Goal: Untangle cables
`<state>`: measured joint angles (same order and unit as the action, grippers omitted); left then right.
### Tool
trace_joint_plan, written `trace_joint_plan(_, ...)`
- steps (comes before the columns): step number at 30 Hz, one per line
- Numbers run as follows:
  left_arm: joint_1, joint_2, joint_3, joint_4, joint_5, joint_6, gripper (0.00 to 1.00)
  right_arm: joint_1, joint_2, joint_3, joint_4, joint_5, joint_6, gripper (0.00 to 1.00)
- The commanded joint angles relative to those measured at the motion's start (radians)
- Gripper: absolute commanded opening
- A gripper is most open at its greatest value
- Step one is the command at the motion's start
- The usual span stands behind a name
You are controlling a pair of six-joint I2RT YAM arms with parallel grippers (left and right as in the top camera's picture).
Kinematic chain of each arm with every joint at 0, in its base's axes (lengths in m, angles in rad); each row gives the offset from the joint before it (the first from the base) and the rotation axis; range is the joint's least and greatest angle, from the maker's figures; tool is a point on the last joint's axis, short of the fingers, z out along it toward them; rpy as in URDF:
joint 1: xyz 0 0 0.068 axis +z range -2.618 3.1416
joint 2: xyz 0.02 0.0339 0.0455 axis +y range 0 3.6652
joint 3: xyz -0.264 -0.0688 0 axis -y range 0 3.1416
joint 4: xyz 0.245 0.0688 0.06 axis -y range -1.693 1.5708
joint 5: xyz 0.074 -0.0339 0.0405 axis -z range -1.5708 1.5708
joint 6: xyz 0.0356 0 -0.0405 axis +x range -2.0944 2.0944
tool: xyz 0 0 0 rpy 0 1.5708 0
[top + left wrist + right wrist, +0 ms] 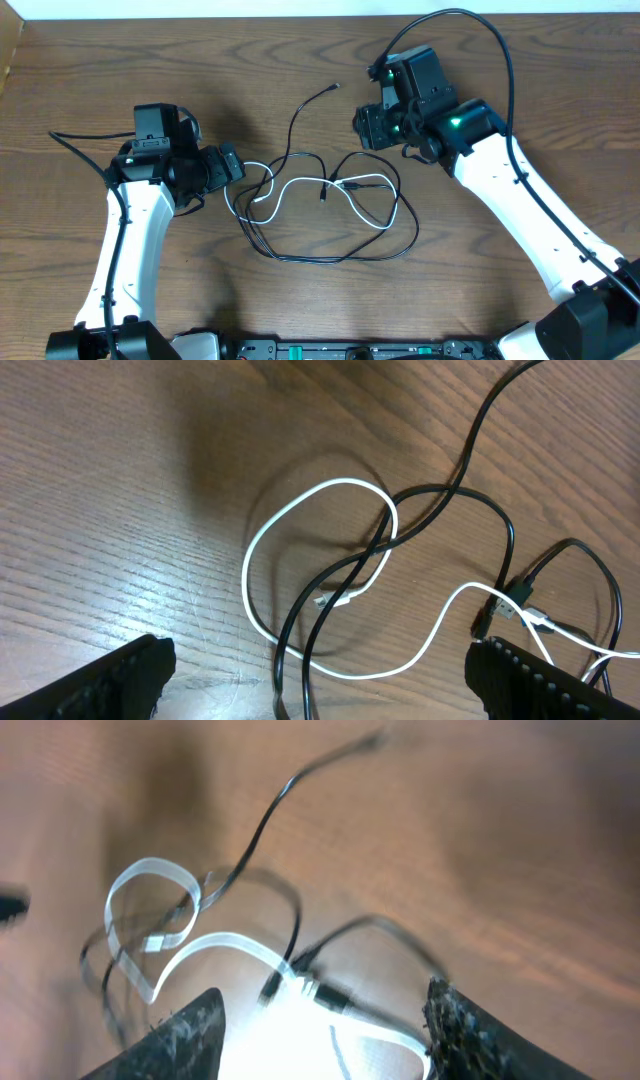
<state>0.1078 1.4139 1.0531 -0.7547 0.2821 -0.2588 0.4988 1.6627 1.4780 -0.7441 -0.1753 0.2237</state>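
Bare table (250, 60) lay open across the upper left and along the lower centre of the overhead frame. The tangled black cable (320, 262) and white cable (310, 178) filled the middle, hemmed in by the left gripper (232, 163) and right gripper (364, 128).

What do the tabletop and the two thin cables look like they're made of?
Table: brown wood or wood-look laminate, matte, with visible grain lines. White cable: probably a smooth plastic or rubbery jacket, slightly glossy, bending in soft loops. Black cable: seemingly the same kind of jacket, with a duller sheen.
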Motion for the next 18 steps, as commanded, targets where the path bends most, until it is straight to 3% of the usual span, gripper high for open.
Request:
trace_joint_plan(1,0.002,0.010,-0.003,-0.003,-0.007,-0.002,0.98,0.006,0.053,-0.001,-0.063,-0.167,-0.104,0.64)
trace_joint_plan(8,0.002,0.010,-0.003,-0.003,-0.007,-0.002,0.98,0.063,0.207,-0.001,-0.280,-0.180,-0.264,0.73)
trace_joint_plan(11,0.002,0.010,-0.003,-0.003,-0.007,-0.002,0.98,0.085,0.285,-0.001,-0.292,-0.179,-0.298,0.62)
trace_joint_plan(15,0.002,0.010,-0.003,-0.003,-0.007,-0.002,0.98,0.114,0.392,-0.001,-0.258,-0.203,-0.300,0.54)
trace_joint_plan(18,0.002,0.010,-0.003,-0.003,-0.007,-0.002,0.98,0.119,0.444,-0.001,-0.227,-0.206,-0.300,0.35)
